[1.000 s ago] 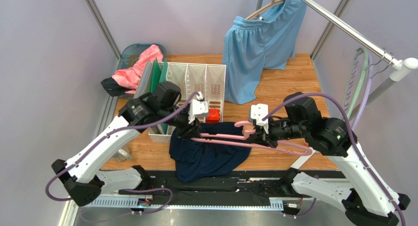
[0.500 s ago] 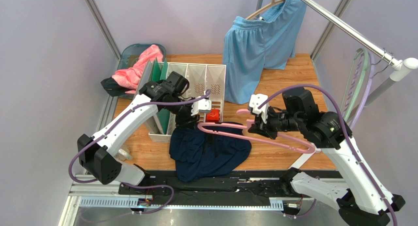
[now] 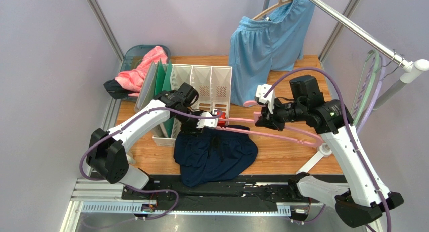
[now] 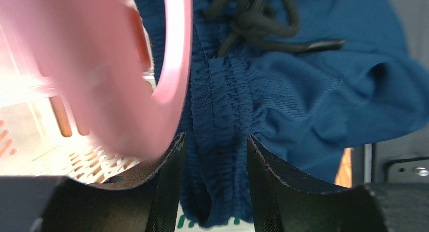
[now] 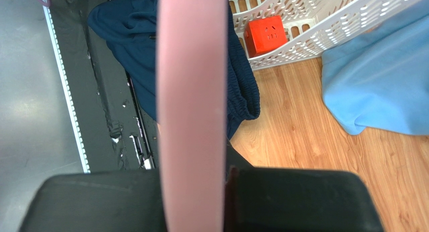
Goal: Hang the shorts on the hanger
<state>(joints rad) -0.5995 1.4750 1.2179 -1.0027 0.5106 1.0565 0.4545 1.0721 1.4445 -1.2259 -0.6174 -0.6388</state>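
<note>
Overhead view crisp and evenly bright, soft shadows only on the desk [image 3: 287,159], but at the wrists the hanger [image 4: 100,81] looms as pink out-of-focus blur, glare washes out the white rack [image 4: 30,106], and the fingers [image 4: 166,192] sit dark.

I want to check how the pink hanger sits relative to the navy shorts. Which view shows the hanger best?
Top external: the hanger shows nearly whole, reaching from the right end effector to the waistband of the shorts. Left wrist gives only a blurred pink end; right wrist only one bar running up the frame.
</note>
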